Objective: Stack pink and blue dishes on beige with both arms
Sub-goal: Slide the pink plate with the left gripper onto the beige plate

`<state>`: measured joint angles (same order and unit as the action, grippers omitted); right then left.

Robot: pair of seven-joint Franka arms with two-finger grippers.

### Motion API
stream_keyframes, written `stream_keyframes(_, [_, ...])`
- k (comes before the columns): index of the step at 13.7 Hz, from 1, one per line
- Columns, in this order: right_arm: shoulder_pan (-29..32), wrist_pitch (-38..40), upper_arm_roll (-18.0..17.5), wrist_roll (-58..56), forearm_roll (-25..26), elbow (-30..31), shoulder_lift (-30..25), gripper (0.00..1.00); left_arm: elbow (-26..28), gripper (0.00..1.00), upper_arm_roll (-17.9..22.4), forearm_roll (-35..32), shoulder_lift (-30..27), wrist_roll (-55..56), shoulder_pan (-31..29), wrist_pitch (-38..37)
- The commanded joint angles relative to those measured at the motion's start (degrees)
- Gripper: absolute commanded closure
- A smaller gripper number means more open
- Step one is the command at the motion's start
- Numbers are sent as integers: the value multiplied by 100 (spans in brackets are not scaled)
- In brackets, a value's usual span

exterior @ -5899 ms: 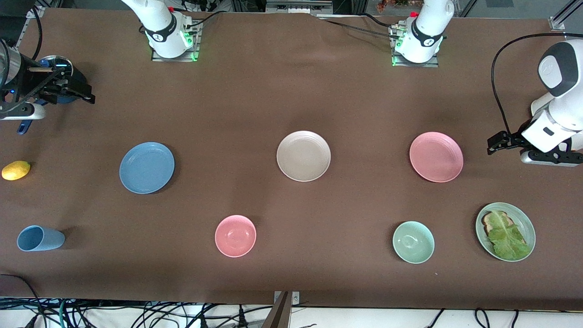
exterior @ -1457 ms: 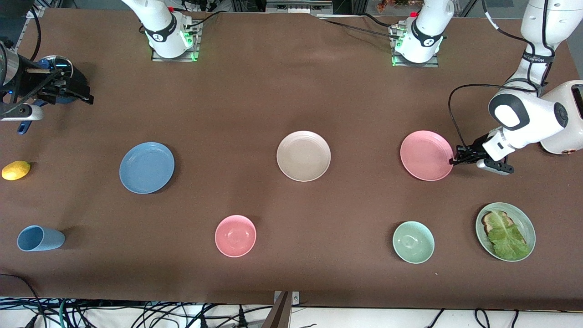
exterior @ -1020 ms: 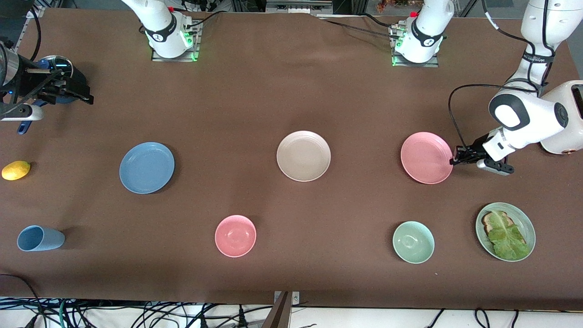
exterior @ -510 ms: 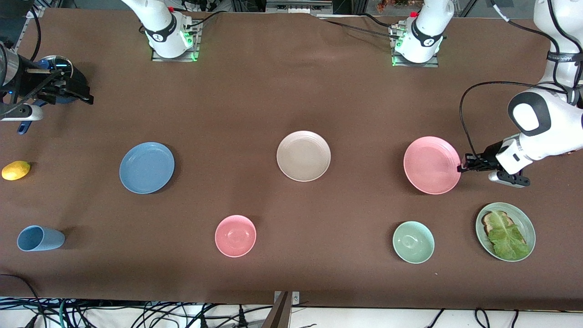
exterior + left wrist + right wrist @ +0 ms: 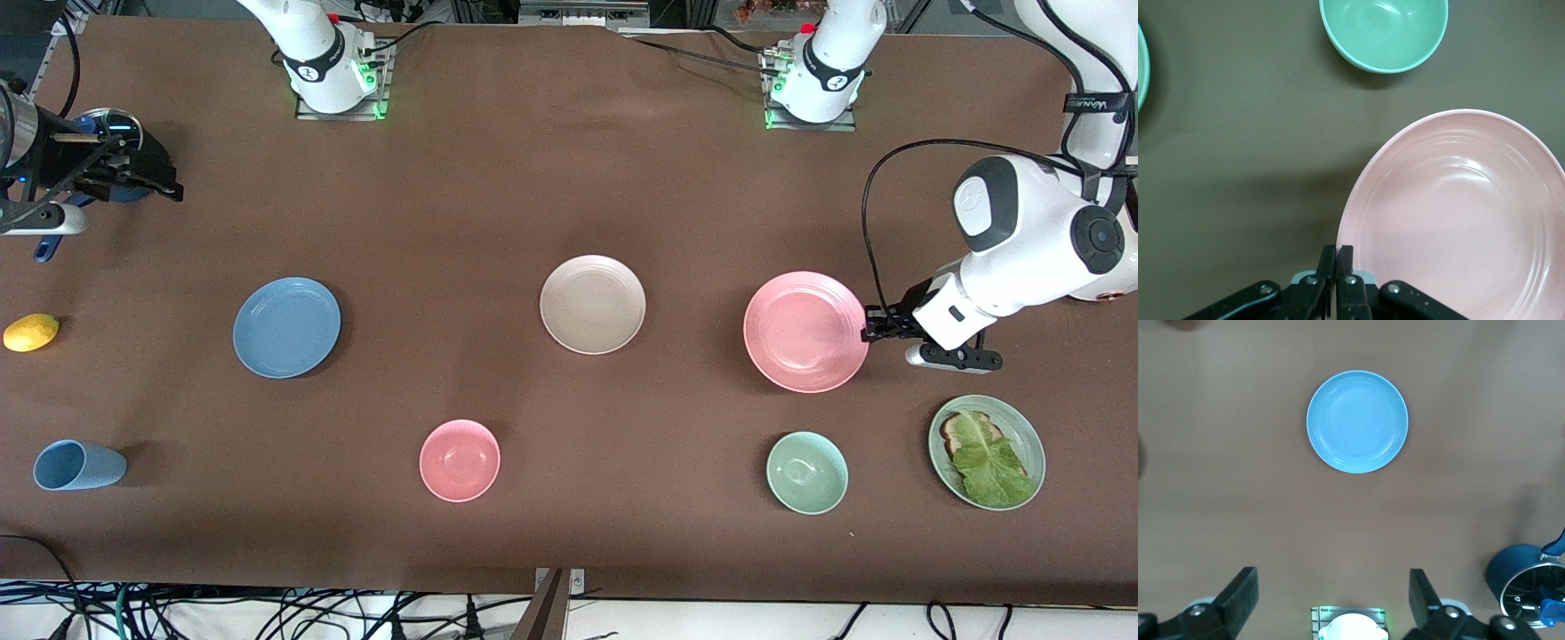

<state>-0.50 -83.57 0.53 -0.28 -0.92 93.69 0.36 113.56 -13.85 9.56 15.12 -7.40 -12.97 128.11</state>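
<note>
Jaws spread, the right gripper (image 5: 169, 189) waits above the table (image 5: 498, 196) near the blue plate (image 5: 286, 327). Beige plate (image 5: 592, 304) lies mid-table; beside it the left gripper (image 5: 869, 326) pinches the rim of the raised pink plate (image 5: 805, 332)

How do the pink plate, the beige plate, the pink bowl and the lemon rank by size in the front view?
1. pink plate, though it is lifted toward the camera, so unsure against the beige one
2. beige plate
3. pink bowl
4. lemon
</note>
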Motion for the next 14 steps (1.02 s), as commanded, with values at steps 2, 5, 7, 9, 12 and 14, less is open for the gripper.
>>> stream_keyframes(2, [58, 174, -70, -33, 39, -105, 8, 0, 88, 100, -328, -540, -255, 833, 58, -102])
stream_keyframes(5, [76, 200, -44, -51, 30, -105, 8, 0, 79, 100, -715, -921, -273, 1590, 67, -102])
stream_keyframes(7, [76, 209, -44, -34, 39, -105, 8, 0, 70, 100, -865, -921, -264, 1802, 76, -102])
stream_keyframes(9, [76, 209, -44, -42, 30, -105, 8, 0, 70, 100, -1049, -930, -247, 2179, 128, -102])
stream_keyframes(12, [76, 209, -44, -33, 39, -105, 8, 0, 53, 100, -1260, -1026, -212, 2785, 268, -93])
stream_keyframes(14, [76, 209, -44, -33, 39, -105, 8, 0, 18, 100, -1270, -1175, -124, 3286, 558, -59])
